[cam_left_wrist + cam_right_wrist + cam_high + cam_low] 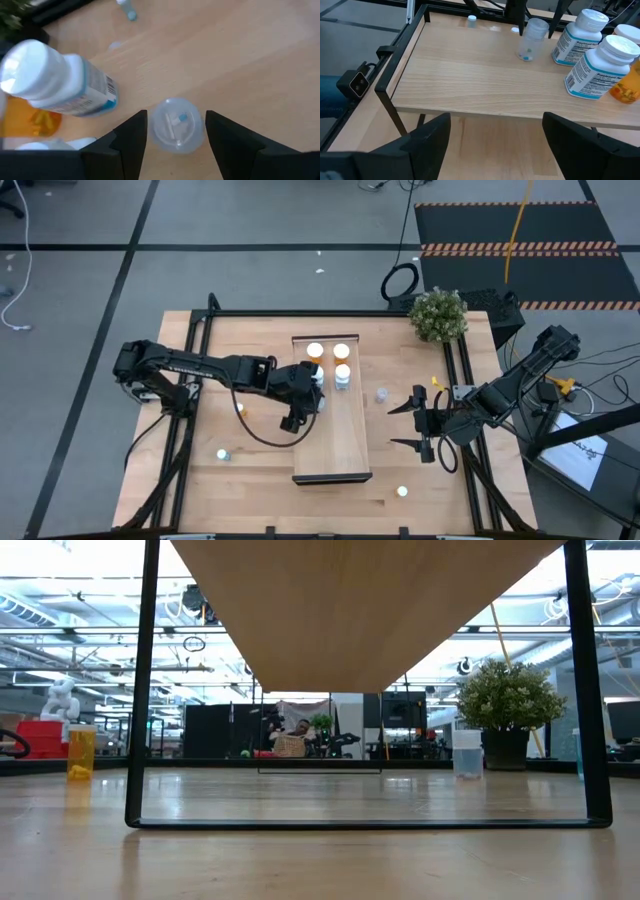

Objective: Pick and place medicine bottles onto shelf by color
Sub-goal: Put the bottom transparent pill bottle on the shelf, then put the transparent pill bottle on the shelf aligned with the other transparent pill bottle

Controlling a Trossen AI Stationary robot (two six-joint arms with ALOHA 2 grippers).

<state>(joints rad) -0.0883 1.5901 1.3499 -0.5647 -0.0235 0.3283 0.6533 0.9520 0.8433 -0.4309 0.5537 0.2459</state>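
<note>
The left tool (175,145) straddled, fingers apart, a clear bottle (176,125) standing on the shelf (335,442) (2 white bottles (60,80) just beside); lifting crookedly could topple it. The right tool (425,425) waited wide.

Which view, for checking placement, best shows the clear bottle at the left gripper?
Right wrist view: the clear bottle stands upright on the shelf, side-on. Left wrist view shows its top only; high view barely shows it; low view misses it.
</note>
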